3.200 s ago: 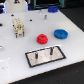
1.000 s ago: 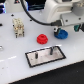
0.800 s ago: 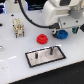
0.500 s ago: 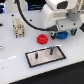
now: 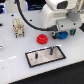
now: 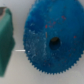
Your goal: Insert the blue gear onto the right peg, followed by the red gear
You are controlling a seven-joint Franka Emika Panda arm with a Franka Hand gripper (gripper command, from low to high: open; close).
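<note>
The blue gear lies flat on the white table at the exterior view's right, partly hidden by my gripper, which hangs straight over it. In the wrist view the blue gear fills most of the picture, with its hub hole in the middle. One teal finger stands beside its rim with a small gap, and the other finger is out of frame. The gripper looks open and empty. The red gear lies to the left of the blue one. The right peg stands on the black-edged plate.
The plate's left peg stands near its other end. A beige and white block-like object stands at the back left. The white arm fills the upper right. The table's near edge runs along the bottom.
The arm has come in from the top and lowered over the blue gear, which now shows only in part. The gears and the plate have not moved.
</note>
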